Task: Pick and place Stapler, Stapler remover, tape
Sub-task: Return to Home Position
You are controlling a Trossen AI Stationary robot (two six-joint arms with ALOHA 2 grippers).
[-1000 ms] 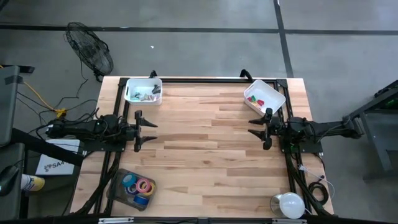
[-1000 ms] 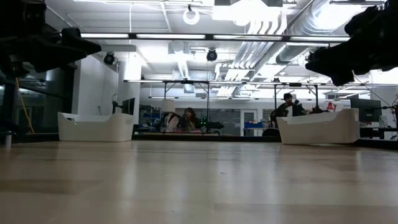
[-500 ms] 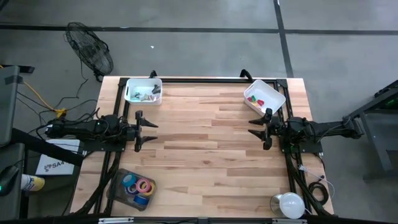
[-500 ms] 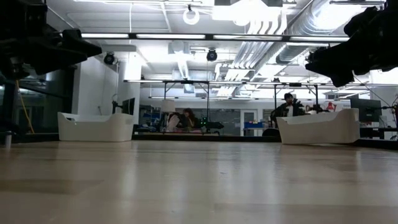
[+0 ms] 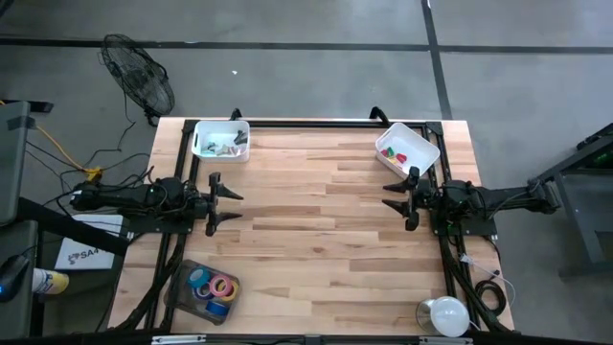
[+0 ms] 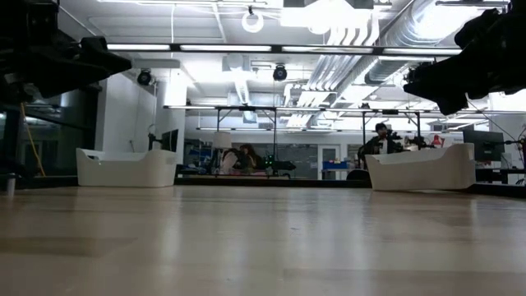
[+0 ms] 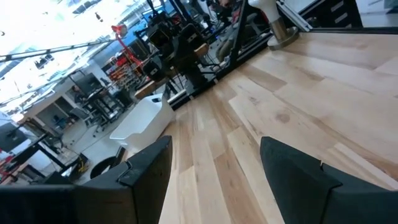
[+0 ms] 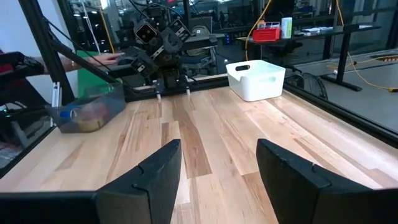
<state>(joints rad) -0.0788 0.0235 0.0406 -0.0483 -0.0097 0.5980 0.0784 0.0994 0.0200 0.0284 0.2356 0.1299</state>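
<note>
high view lays out a pale butcher-block table of long wood strips inside a black frame. two dark arms lie folded low along its left and right edges, pointing inward at each other. the left gripper hangs over the left side and the right gripper over the right, well apart. each has its fingers part open on nothing, and both wrist views show bare wood between two dark, blunt fingers. the tape, small glossy rings with blue and pink showing, sits in a clear rectangular tray at the near left corner. at the far edge, the left white bin, a rounded plastic tub, holds grey pieces too small to name. the right white bin holds red and green staplers. low view gives only the bins' smooth white walls and the arms as dark shapes in its upper corners, with people seated in the room beyond. right wrist view alone shows the tray's see-through wall from the side, near the left arm.
</note>
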